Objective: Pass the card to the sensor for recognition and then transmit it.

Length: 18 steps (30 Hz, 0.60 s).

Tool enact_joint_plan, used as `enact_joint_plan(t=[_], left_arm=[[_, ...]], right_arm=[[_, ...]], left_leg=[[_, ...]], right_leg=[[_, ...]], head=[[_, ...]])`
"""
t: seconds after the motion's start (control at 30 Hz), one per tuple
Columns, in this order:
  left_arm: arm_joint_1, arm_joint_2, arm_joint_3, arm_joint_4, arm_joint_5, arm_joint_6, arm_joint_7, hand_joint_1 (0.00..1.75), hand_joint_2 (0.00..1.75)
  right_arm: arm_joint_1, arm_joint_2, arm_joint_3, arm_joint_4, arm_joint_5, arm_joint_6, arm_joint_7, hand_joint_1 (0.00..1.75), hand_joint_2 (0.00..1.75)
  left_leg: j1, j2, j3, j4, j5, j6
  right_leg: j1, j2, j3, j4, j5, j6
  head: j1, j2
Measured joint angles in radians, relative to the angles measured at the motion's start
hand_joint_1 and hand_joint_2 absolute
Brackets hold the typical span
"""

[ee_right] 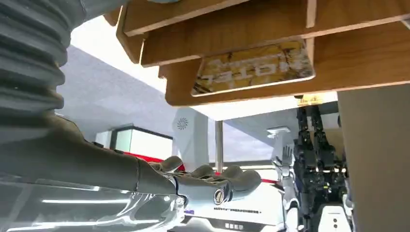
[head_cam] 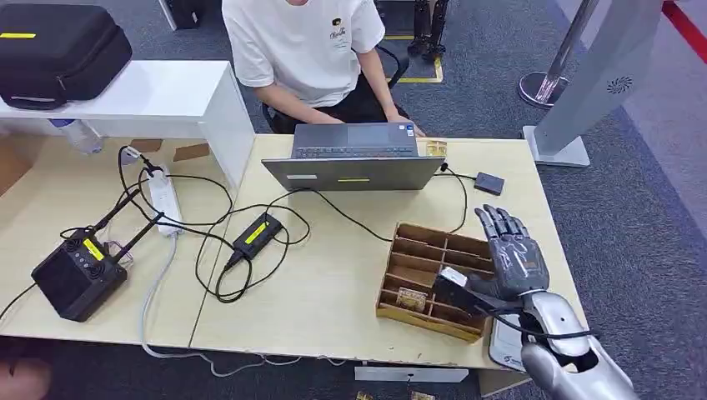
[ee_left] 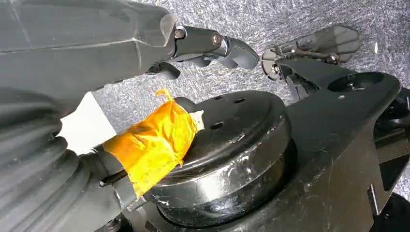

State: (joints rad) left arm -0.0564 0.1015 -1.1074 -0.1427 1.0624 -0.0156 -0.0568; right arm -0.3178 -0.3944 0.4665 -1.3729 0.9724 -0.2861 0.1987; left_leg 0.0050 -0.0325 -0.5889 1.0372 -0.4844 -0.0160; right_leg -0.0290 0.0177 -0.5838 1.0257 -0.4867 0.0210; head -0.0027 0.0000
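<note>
A gold-printed card (head_cam: 410,297) lies in a near compartment of the wooden divided tray (head_cam: 421,242) on the table's right part. The right wrist view has this card (ee_right: 254,72) close up in its wooden slot. My right hand (head_cam: 510,254) hovers over the tray's right end with fingers stretched forward and the thumb spread toward the card, holding nothing. Its fingers (ee_right: 212,181) reach out straight, apart from the card. A small dark sensor box (head_cam: 488,183) sits on the table beyond the tray. My left hand (ee_left: 145,96) hangs beside my body, fingers loose, with orange tape on the thumb.
A person sits behind an open laptop (head_cam: 354,158) at the table's far edge. Cables, a black adapter (head_cam: 257,235) and a power strip (head_cam: 165,200) cover the left part. A black box (head_cam: 77,275) stands at the near left. A white flat device (head_cam: 504,343) lies under my right forearm.
</note>
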Motion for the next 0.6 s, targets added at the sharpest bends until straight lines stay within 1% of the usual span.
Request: enact_joint_plan(t=[0.27,0.5,0.6], left_arm=[[0.0,0.0,-0.001,0.0,0.0,0.0,0.001,0.0,1.75],[0.0,0.0,-0.004,0.0,0.006,0.001,0.002,0.0,1.75],[-0.001,0.0,-0.009,0.0,0.009,0.001,0.002,0.0,1.75]], right_arm=[[0.0,0.007,-0.008,0.022,0.0,-0.007,-0.004,0.0,1.75],[0.002,0.019,-0.026,0.035,-0.002,-0.038,-0.032,0.0,1.75],[0.007,0.024,-0.03,0.028,-0.003,-0.042,-0.034,0.0,1.75]], left_leg=[[0.0,0.0,0.0,0.0,0.0,0.0],[0.0,0.0,0.0,0.0,0.0,0.0],[0.0,0.0,0.0,0.0,0.0,0.0]], right_leg=[[0.0,0.0,0.0,0.0,0.0,0.0],[0.0,0.0,0.0,0.0,0.0,0.0],[0.0,0.0,0.0,0.0,0.0,0.0]], head=[[0.0,0.0],[0.0,0.0],[0.0,0.0]])
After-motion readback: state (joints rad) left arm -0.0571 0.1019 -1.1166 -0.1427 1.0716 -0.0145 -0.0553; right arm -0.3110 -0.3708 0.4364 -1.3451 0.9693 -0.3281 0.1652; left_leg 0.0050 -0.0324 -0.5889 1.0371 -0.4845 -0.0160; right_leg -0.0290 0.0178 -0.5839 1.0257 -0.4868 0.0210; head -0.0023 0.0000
